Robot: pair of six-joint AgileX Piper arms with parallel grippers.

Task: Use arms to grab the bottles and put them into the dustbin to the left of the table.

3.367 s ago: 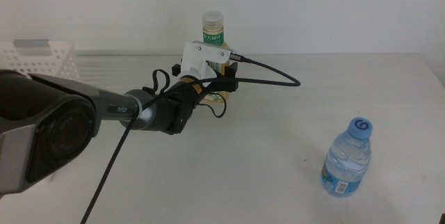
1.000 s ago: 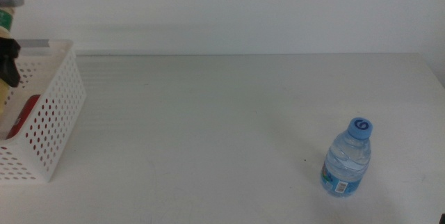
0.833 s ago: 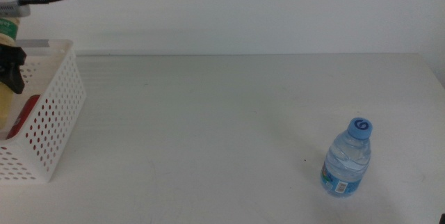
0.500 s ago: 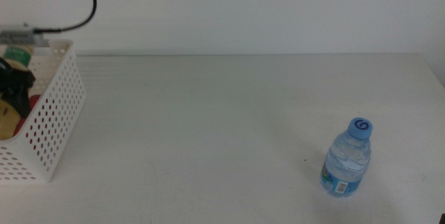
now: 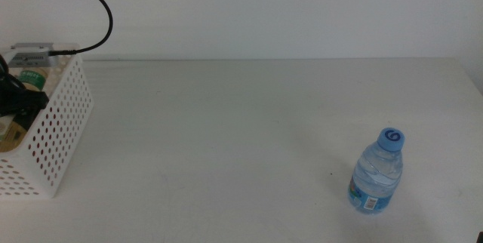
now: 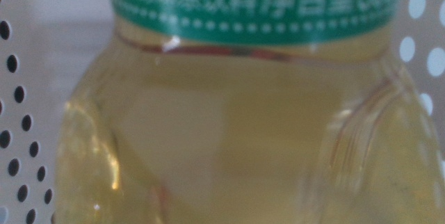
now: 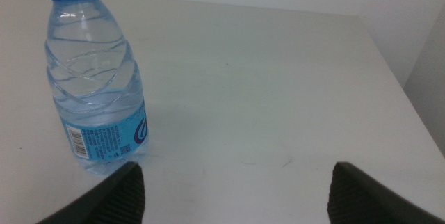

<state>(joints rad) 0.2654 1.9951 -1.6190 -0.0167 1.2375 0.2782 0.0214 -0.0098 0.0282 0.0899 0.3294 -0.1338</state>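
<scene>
- Tea bottle: yellow liquid, green label with white print. It fills the left wrist view, with perforated white walls on both sides of it. In the middle view it is inside the dustbin at the far left, only its green label and a patch of yellow showing over the rim.
- Dustbin: white rectangular basket with walls full of small holes, at the left edge of the table, partly cut off by the picture's edge.
- Left gripper: a dark shape inside the dustbin, right against the tea bottle. Its jaws do not show in its own wrist view, but it is gripping the bottle. A white housing sits above it, and a black cable arcs up and away.
- Water bottle: clear, blue cap, blue label, upright on the near right of the table, well apart from the dustbin.
- Right gripper: jaws spread wide over the bare table, holding nothing; the water bottle stands just beyond one jaw.
- Table: plain white surface.
</scene>
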